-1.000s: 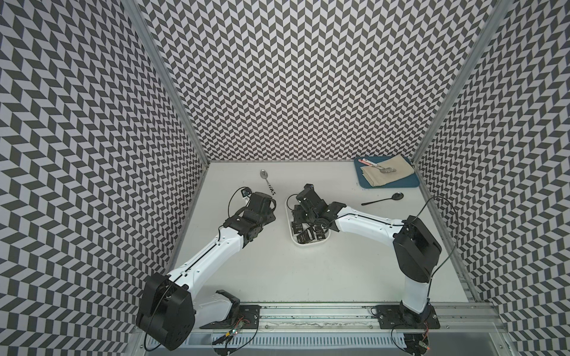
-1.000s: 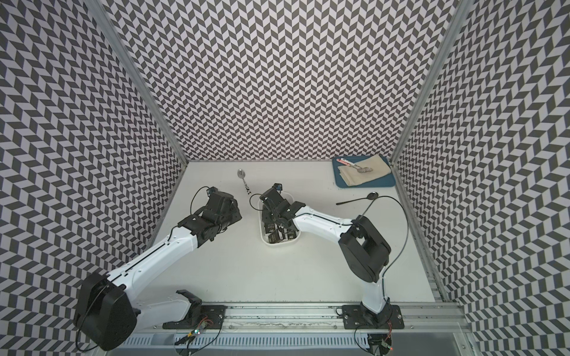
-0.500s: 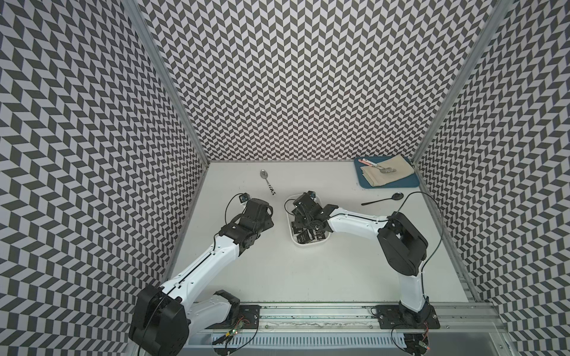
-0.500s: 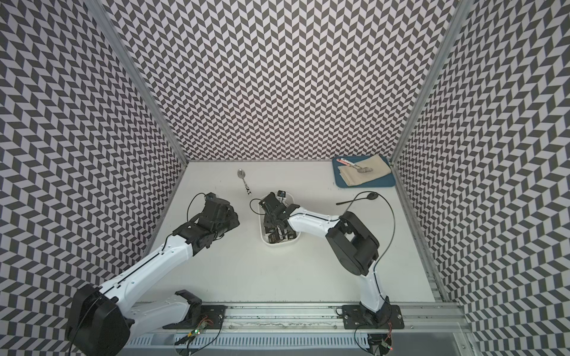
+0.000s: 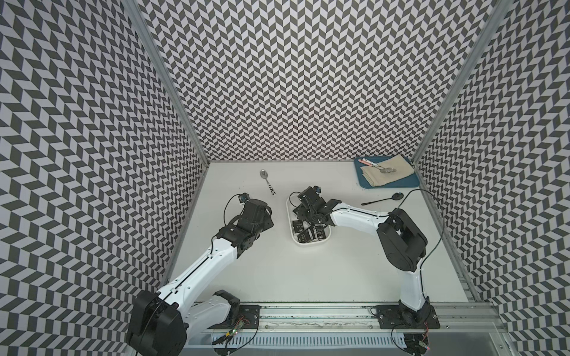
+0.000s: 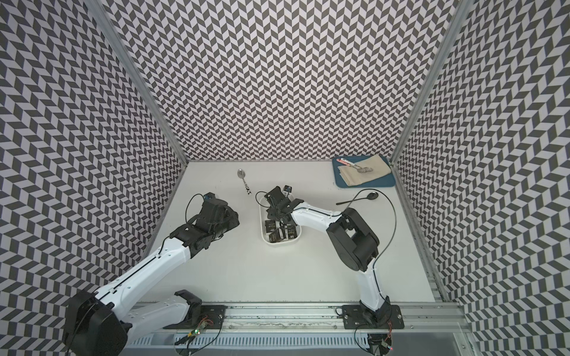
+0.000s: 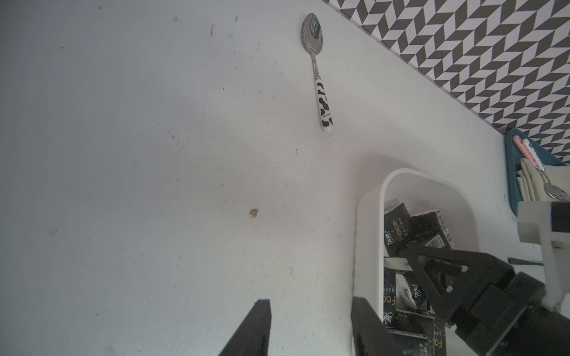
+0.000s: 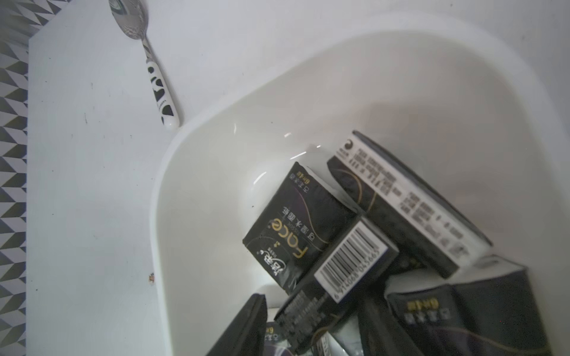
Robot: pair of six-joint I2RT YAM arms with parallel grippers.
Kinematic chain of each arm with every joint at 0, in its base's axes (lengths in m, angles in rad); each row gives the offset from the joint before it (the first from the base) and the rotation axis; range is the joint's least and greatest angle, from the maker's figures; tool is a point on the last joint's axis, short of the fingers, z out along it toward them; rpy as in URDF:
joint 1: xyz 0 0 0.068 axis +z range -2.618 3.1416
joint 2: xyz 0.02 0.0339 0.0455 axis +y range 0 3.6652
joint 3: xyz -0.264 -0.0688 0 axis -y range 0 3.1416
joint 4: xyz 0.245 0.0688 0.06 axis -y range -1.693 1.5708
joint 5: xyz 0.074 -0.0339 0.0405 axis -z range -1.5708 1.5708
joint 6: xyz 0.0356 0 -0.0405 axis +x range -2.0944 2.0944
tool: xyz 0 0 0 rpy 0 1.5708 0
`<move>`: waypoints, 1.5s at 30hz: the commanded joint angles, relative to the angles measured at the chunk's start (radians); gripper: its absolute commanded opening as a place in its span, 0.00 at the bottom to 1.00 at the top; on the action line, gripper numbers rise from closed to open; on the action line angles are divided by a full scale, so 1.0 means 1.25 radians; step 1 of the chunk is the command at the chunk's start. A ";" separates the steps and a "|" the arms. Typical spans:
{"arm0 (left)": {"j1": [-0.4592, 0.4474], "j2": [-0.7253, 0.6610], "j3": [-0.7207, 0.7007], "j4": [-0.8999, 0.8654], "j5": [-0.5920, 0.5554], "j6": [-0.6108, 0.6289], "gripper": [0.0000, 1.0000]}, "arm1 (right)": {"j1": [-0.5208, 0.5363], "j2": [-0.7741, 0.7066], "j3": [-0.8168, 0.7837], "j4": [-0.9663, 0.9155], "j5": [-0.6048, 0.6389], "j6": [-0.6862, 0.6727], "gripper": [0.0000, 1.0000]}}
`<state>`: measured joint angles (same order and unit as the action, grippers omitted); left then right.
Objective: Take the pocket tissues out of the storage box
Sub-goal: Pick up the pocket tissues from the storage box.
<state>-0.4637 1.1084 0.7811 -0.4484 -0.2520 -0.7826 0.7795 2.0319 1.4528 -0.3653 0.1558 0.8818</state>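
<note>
Several black pocket tissues (image 5: 308, 235) (image 6: 277, 234) lie jumbled in the white storage box (image 5: 311, 243) (image 6: 279, 242) at mid-table. My right gripper (image 5: 303, 215) (image 6: 276, 214) reaches down into the box's far half. In the right wrist view the right gripper (image 8: 314, 311) stands open astride a tilted packet with a barcode label (image 8: 351, 262), and a sliver of white shows between one finger and the packet. More pocket tissues (image 8: 296, 225) lean against the box wall (image 8: 160, 191). My left gripper (image 5: 260, 217) (image 6: 226, 215) (image 7: 310, 303) hovers open and empty over bare table beside the box rim (image 7: 370, 197).
A spoon with a black-and-white handle (image 5: 267, 182) (image 7: 317, 71) (image 8: 154, 71) lies behind the box on the left. A black spoon (image 5: 384, 198) (image 6: 357, 198) lies to the right. A blue tray (image 5: 367, 183) (image 6: 342, 183) with beige cloth sits at the back right corner. Patterned walls close three sides.
The right arm's elbow has swung in toward the box while its gripper stayed inside the box. The left gripper has drifted slightly toward the front.
</note>
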 commanded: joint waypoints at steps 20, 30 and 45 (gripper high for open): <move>0.004 0.008 0.003 0.022 -0.007 0.000 0.47 | -0.009 -0.065 -0.075 0.085 -0.089 -0.048 0.07; 0.005 0.018 -0.001 0.018 -0.024 -0.008 0.47 | -0.006 -0.232 -0.163 0.124 -0.147 -0.093 0.03; 0.010 0.056 0.031 0.031 -0.022 -0.006 0.47 | -0.156 -0.425 -0.228 0.012 -0.070 -0.244 0.01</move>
<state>-0.4572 1.1671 0.7868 -0.4274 -0.2684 -0.7868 0.6426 1.5490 1.1988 -0.3080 0.0090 0.6594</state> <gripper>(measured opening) 0.470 0.104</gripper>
